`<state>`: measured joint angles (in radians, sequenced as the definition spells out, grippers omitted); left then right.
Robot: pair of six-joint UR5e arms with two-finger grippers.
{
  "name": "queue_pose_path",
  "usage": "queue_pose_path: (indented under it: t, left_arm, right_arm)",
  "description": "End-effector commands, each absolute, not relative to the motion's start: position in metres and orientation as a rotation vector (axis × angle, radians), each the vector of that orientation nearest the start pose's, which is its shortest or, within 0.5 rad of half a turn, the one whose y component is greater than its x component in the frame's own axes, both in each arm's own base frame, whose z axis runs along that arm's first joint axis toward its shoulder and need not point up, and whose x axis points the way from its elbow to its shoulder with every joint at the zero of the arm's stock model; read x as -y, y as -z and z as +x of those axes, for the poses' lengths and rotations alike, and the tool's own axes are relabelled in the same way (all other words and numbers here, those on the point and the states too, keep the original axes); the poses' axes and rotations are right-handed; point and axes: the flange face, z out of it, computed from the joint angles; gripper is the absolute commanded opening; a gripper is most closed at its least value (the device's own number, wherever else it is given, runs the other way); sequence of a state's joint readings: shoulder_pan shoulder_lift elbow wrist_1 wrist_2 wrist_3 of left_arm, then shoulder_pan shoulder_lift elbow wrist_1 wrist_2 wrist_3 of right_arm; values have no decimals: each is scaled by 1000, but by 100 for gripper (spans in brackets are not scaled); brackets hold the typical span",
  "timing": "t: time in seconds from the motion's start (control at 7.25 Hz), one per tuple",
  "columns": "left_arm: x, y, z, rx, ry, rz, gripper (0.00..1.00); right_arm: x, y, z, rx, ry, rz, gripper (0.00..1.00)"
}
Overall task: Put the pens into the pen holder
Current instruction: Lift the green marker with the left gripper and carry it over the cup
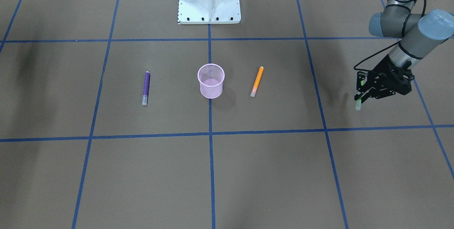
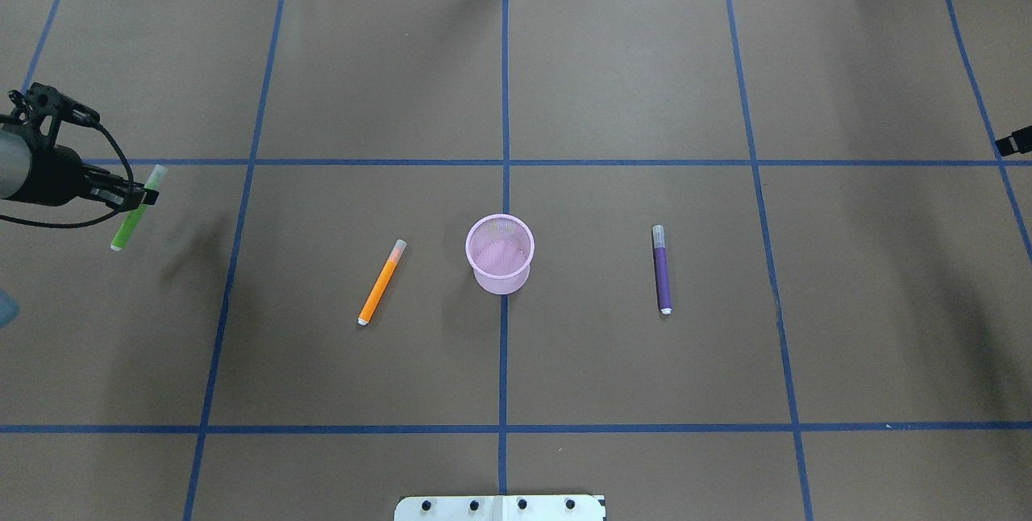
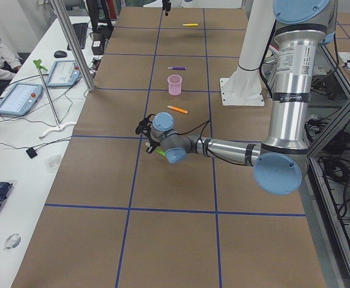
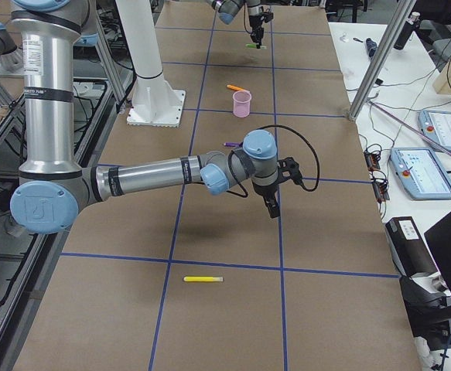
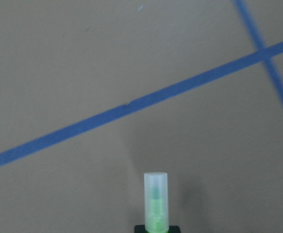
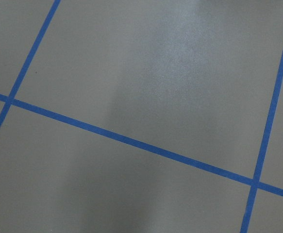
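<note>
Seeing the pen holder (image 2: 500, 263) standing upright at the centre of the surface (image 2: 645, 61); finding one pen (image 2: 380, 282) lying to the robot's left of it and a second pen (image 2: 662, 269) to its right, both apart from it; spotting a third pen (image 2: 123, 232) far left, gripped in the left claw (image 2: 135, 198) above the surface.

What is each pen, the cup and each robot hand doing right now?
Green pen: held in the air, tilted.
Orange pen: lying flat.
Purple pen: lying flat.
Yellow pen: lying flat.
Pink cup: upright, empty.
Left gripper: shut on the green pen.
Right gripper: cannot tell open or shut.
</note>
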<state>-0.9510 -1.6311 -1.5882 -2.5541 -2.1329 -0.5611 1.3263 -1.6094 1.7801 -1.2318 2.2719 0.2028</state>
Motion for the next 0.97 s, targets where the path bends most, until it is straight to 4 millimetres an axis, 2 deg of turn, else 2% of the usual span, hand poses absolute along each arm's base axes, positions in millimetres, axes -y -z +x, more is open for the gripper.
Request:
queue_pose_path:
  t: [0.0, 0.14, 0.28, 0.55, 0.69, 0.83]
  left_arm:
    - [493, -410, 260, -1174, -359, 816, 0]
    - [490, -368, 282, -1239, -390, 934, 0]
    - [473, -335, 317, -1306, -402, 1069, 0]
    - [419, -264, 413, -1443, -340, 1235, 0]
    - [394, -231, 448, -1489, -292, 1275, 0]
    - [379, -217, 481, -1520, -242, 1294, 0]
  right_arm:
    - [500, -532, -57, 783, 229, 334, 100]
    - [500, -530, -57, 784, 233, 339, 100]
    - [501, -529, -58, 783, 233, 341, 100]
    - [505, -525, -59, 784, 236, 348, 100]
    - [507, -525, -59, 783, 236, 348, 100]
    - [507, -522, -59, 783, 237, 353, 100]
